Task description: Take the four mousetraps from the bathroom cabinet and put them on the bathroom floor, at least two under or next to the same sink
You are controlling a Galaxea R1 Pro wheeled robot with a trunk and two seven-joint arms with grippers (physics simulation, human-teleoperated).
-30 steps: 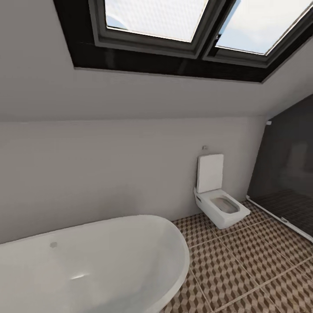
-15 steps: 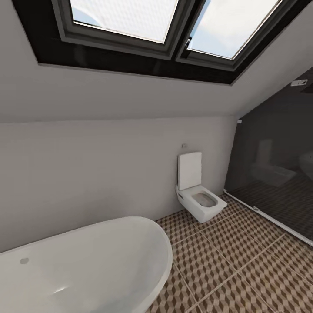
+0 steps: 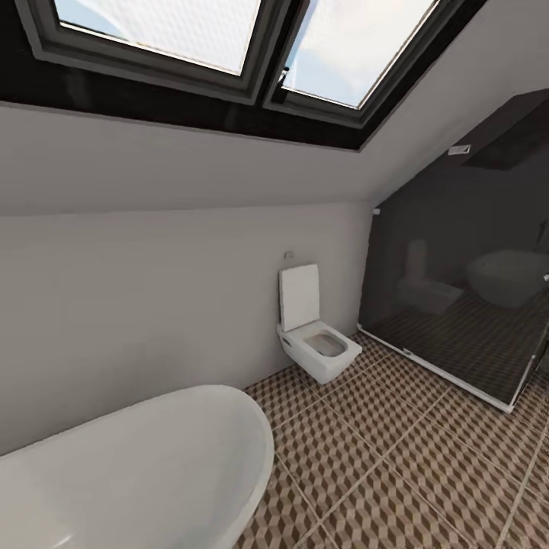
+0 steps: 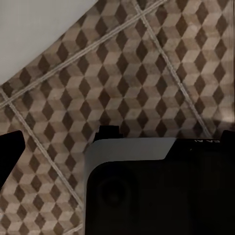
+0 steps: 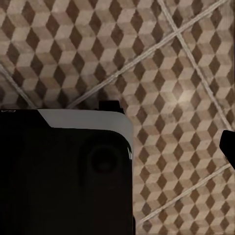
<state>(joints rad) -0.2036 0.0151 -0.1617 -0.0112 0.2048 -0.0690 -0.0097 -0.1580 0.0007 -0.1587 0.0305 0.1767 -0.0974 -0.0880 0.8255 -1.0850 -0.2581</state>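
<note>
left arm: hanging low, wrist camera facing down | left gripper (image 4: 12,152): one dark fingertip showing, jaw state unclear | right arm: hanging low, facing down | right gripper (image 5: 227,144): one dark fingertip showing, jaw state unclear

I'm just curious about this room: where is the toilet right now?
In the head view, the toilet stands against the grey wall, right of the bathtub and left of the dark glass shower enclosure.

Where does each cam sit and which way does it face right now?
Head: on the robot's head, facing the bathtub, toilet and skylight; no arms visible.
Left wrist: on the left arm, looking down at the bathroom floor; dark robot body fills the lower part.
Right wrist: same, over floor.
Shared: cube-pattern floor tiles.
</note>
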